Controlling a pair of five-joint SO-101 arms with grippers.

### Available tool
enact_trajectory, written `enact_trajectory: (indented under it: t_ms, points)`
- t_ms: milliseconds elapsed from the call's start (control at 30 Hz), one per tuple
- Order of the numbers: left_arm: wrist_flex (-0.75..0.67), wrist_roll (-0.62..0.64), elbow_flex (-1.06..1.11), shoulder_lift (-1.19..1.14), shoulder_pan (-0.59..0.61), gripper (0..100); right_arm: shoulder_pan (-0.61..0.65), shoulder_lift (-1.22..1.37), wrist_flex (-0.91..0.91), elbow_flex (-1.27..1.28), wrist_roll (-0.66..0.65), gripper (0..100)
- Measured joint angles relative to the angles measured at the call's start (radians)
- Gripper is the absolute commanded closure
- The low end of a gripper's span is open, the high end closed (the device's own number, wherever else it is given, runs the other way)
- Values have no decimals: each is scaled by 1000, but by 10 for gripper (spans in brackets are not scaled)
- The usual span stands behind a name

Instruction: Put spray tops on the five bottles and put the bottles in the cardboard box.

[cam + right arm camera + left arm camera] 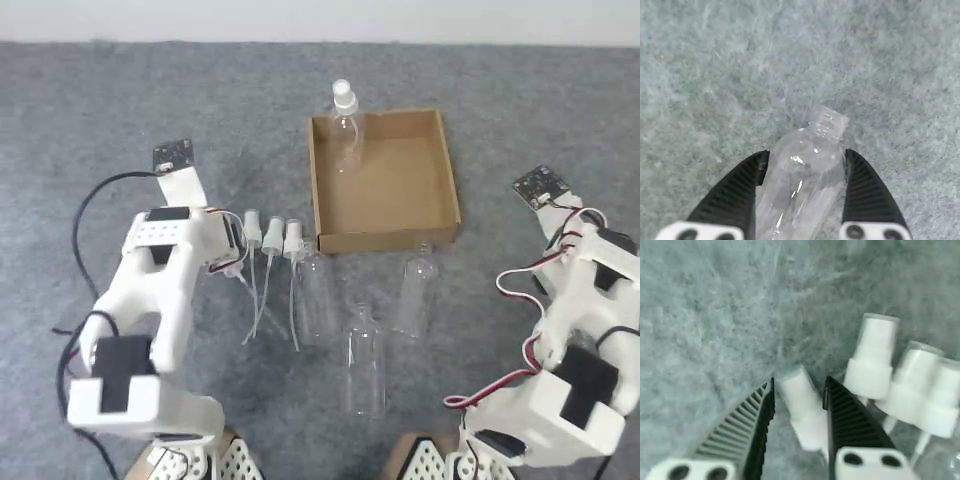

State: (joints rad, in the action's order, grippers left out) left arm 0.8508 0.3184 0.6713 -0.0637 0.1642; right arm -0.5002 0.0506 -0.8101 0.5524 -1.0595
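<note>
My left gripper (800,382) is open, its fingers either side of a white spray top (802,410) lying on the grey carpet; a thin gap shows on one side. Three more spray tops (872,360) stand close beside it, seen in the high view as a row (273,236) just right of the left gripper (238,255). My right gripper (807,154) is shut on a clear uncapped bottle (805,185), neck pointing away. Three clear bottles (365,360) lie in front of the cardboard box (390,238). A capped bottle (345,125) stands in the box's far left corner.
The box sits at the centre back of the carpet. Long dip tubes (262,300) trail from the spray tops toward the front. Two small circuit boards (172,155) (541,186) are mounted on the arms. Red and white cables loop round the right arm (580,330).
</note>
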Motion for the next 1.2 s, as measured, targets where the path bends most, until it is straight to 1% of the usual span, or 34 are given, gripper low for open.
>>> enact_trajectory:
  t_ms: [67, 200, 267, 467, 600, 700, 800, 900, 1000, 1100, 1200]
  points:
    - [14, 0, -29, -35, 2, 878, 0, 0, 0, 0, 0, 913]
    - [57, 2, -80, -66, -3, 963, -2, 0, 0, 0, 0, 913]
    - [60, -2, -84, -66, -5, 989, -2, 0, 0, 0, 0, 913]
    - [69, -8, -87, -66, -2, 990, -2, 0, 0, 0, 0, 913]
    - [117, -57, -118, -28, -2, 990, -17, 0, 0, 0, 0, 912]
    - [184, -83, -153, 69, -3, 990, -34, 0, 0, 0, 5, 863]
    - [232, -94, -155, 213, -5, 990, -46, 0, 2, 0, 74, 785]
    - [262, -127, -106, 385, -41, 989, -54, 15, 2, 0, 124, 722]
    - [269, -161, -14, 531, -58, 989, -61, 28, -8, 20, 160, 688]
    - [267, -176, 66, 628, -60, 989, -58, 31, -92, -21, 201, 687]
    - [245, -181, 130, 695, -64, 989, -54, 29, -230, -123, 287, 687]
